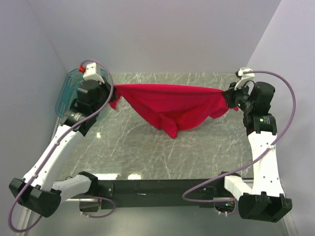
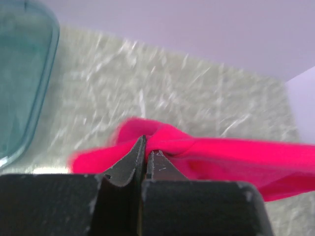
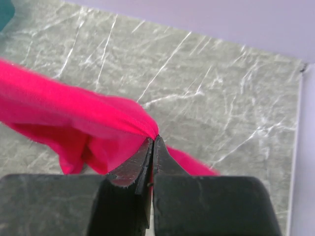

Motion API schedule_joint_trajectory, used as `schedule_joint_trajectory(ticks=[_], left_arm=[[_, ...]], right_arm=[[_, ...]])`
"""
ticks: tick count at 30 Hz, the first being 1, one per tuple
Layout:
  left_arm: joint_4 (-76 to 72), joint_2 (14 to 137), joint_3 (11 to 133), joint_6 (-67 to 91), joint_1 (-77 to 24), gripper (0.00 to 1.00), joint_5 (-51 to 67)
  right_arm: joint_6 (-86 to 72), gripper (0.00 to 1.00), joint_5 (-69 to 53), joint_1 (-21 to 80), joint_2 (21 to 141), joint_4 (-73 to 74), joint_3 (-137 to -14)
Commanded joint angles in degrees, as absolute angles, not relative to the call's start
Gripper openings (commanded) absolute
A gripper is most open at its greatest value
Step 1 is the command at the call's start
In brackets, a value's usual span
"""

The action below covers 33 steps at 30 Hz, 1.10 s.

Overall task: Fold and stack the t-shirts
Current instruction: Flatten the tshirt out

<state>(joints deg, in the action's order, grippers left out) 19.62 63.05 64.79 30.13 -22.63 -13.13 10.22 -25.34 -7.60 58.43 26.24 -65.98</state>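
The red t-shirt (image 1: pixel 172 104) hangs stretched between my two grippers above the far half of the marble table, its middle sagging down toward the tabletop. My left gripper (image 1: pixel 112 93) is shut on the shirt's left edge (image 2: pixel 162 142); its jaws pinch the cloth at their tips (image 2: pixel 147 145). My right gripper (image 1: pixel 229 97) is shut on the shirt's right edge (image 3: pixel 98 123); its jaws pinch the cloth at their tips (image 3: pixel 153 140). The neck label is not visible.
A see-through teal plastic tub (image 1: pixel 69 91) stands at the far left edge of the table, behind my left arm; it also shows in the left wrist view (image 2: pixel 22 73). The marble table (image 1: pixel 162 152) has its right edge (image 3: pixel 295 147) near my right gripper. Walls enclose three sides.
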Motion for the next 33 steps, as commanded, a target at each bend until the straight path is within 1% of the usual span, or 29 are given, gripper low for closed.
schedule_joint_trajectory(ticks=[1, 3, 7, 15, 21, 25, 27, 30, 31, 32, 33], left_arm=[[22.32, 63.45, 73.19, 24.97, -21.53, 0.01, -14.76], [22.85, 64.16, 74.61, 23.65, -21.01, 0.00, -16.25], [22.68, 63.63, 76.11, 22.59, -20.04, 0.01, -15.47], [20.57, 60.82, 74.45, 21.10, -19.86, 0.01, -13.36], [20.30, 62.05, 75.85, 20.22, -19.78, 0.01, -12.13], [18.99, 62.93, 76.20, 20.30, -19.78, 0.01, -11.51], [18.02, 63.19, 76.38, 20.22, -19.78, 0.01, -13.17], [15.74, 63.72, 79.53, 19.16, -19.60, 0.00, -16.25], [14.95, 63.89, 82.24, 18.90, -19.60, 0.01, -16.52], [14.68, 64.42, 83.74, 18.20, -19.60, 0.01, -16.70], [14.50, 64.77, 85.15, 17.93, -19.60, 0.01, -16.79]], right_arm=[[12.31, 0.00, -21.89, -10.02, 58.10, 28.21, -67.94], [11.34, 0.00, -21.45, -10.98, 57.92, 27.95, -68.82], [10.28, 0.00, -22.85, -11.25, 57.66, 28.30, -70.05], [10.20, 0.00, -26.54, -11.25, 56.78, 29.00, -73.12], [8.97, 0.00, -29.53, -11.25, 58.35, 29.97, -77.69], [8.61, 0.00, -29.27, -11.08, 59.68, 29.80, -79.80], [8.44, 0.00, -27.52, -10.81, 60.29, 28.66, -81.38], [8.26, 0.00, -25.49, -10.37, 62.74, 28.47, -87.96], [8.17, 0.00, -25.49, -10.37, 63.80, 29.09, -90.59], [8.17, 0.00, -25.75, -10.28, 64.68, 29.79, -95.66], [8.09, 0.00, -26.10, -10.28, 66.34, 31.19, -97.80]])
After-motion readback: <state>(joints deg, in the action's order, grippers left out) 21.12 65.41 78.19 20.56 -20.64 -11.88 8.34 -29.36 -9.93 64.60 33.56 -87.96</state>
